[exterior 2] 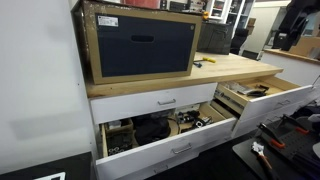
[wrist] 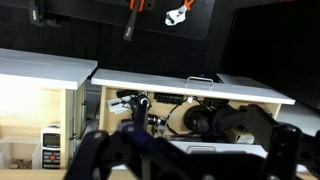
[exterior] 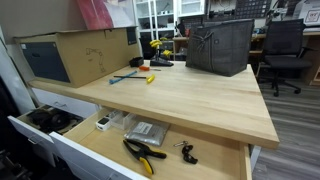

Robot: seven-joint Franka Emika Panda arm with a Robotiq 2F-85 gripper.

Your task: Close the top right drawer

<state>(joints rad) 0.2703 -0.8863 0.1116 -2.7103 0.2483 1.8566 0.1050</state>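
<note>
The top right drawer [exterior: 205, 160] stands pulled out under the wood tabletop [exterior: 190, 95]. It is wide and shallow, with a white front panel and a pale wood floor. A black and yellow spring clamp, small parts, a plastic bag [exterior: 147, 131] and a small white device [exterior: 103, 122] lie in it. It also shows in an exterior view [exterior 2: 282, 101] and at the left of the wrist view [wrist: 30, 120]. My gripper [wrist: 190, 162] shows in the wrist view and in an exterior view, dark and blurred. It is open and empty, above the drawers and apart from them.
The narrower white drawer of dark clutter [exterior: 45, 120] is open beside the wide one; it also shows in the wrist view [wrist: 190, 115]. A cardboard box with a black device [exterior 2: 140, 42], a black bag [exterior: 220, 45] and hand tools [exterior: 140, 75] sit on the tabletop. Tools lie on a black panel beside the drawers [exterior 2: 262, 150].
</note>
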